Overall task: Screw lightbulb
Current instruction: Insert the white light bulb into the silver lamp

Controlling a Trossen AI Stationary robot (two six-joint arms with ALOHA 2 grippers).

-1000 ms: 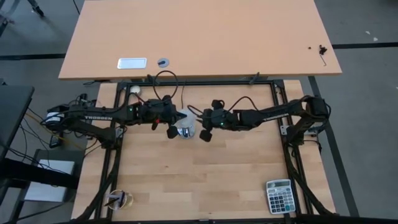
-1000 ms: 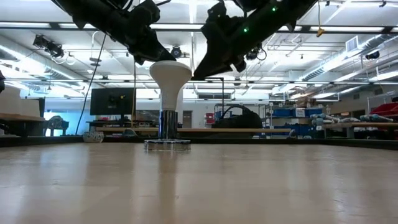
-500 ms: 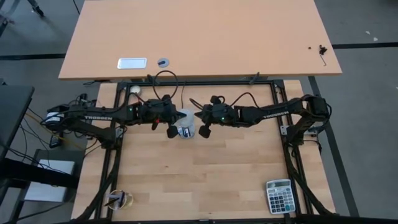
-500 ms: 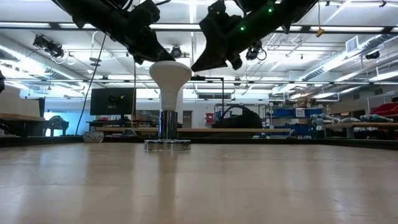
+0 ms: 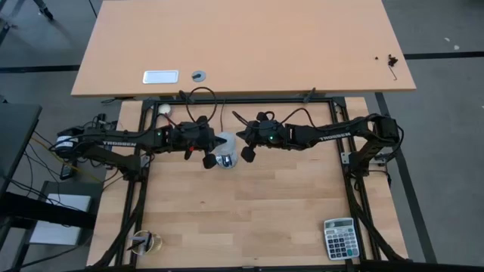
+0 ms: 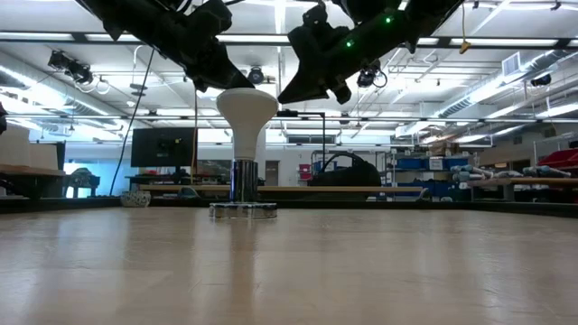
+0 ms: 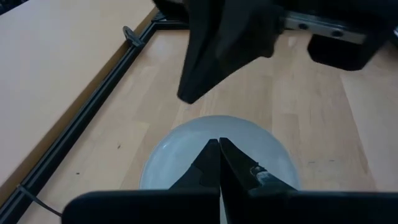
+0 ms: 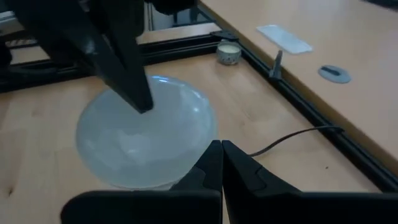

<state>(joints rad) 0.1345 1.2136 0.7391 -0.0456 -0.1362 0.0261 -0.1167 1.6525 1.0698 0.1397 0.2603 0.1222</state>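
Observation:
The white cone-shaped lightbulb [image 6: 246, 113] stands upright, wide face up. Its narrow base sticks into the flat round socket disc [image 6: 242, 210] on the table. The bulb also shows in the high view [image 5: 226, 143]. My left gripper [image 6: 217, 81] is shut, its tips at the bulb's top face on the table's left side; it also shows in the left wrist view [image 7: 219, 155]. My right gripper [image 6: 293, 90] is shut and hangs beside the bulb's face toward the table's right, apart from it; it also shows in the right wrist view [image 8: 221, 155]. My left gripper has its shut fingertips [image 8: 140, 99] on the bulb's wide top face [image 8: 155, 124], near the rim on the table's left side. The fingers slant down from the left. The bulb stays upright in the socket disc.
A black cord [image 5: 203, 94] runs from the socket to the far edge. A tiny white cup stands at the far left. A calculator [image 5: 339, 238] is at the near right corner, and a small roll [image 5: 144, 242] at the near left. A second table [image 5: 242, 45] stands beyond.
My right gripper has moved toward the table's far edge, closer to the bulb's rim, and has risen a little. It has closed. The left gripper and the bulb have kept still.

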